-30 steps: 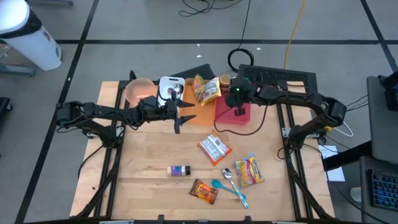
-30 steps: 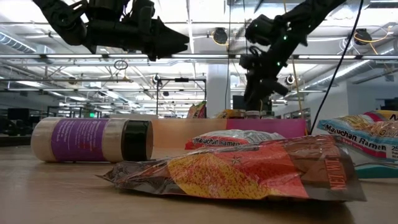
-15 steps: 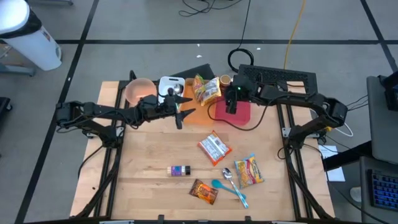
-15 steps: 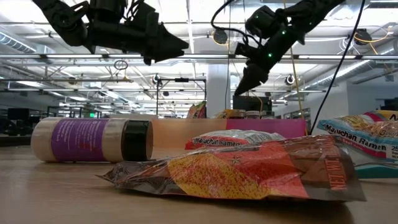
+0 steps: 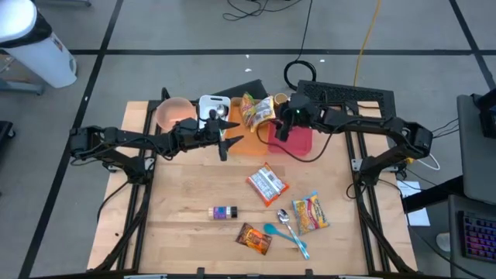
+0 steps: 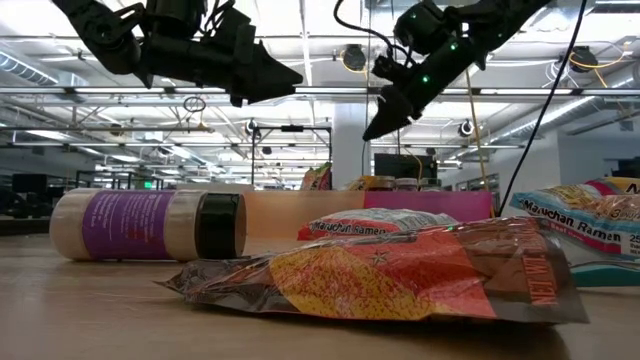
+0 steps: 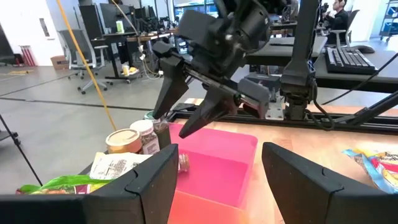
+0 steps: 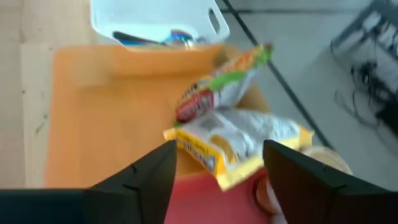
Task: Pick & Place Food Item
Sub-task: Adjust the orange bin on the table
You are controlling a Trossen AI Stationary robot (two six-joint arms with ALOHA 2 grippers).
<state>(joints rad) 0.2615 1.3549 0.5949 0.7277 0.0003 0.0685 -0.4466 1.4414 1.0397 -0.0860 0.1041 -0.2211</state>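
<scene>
Wood table (image 5: 194,186) | pink bin (image 5: 298,140) under right claw (image 5: 280,133) | ramen packet (image 5: 267,184) nearby

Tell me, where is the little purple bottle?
In the high view, the purple bottle lies on its side near the table's front edge, left of the orange snack bag.

Orange snack bag (image 6: 400,280) before purple jar (image 6: 150,226) lying sideways

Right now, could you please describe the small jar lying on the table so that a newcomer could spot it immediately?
Start at the wooden table and look to its near, open half. The jar lies on its side there, alone, beside the orange snack packet. It is the only cylinder, with a purple label and dark cap.
</scene>
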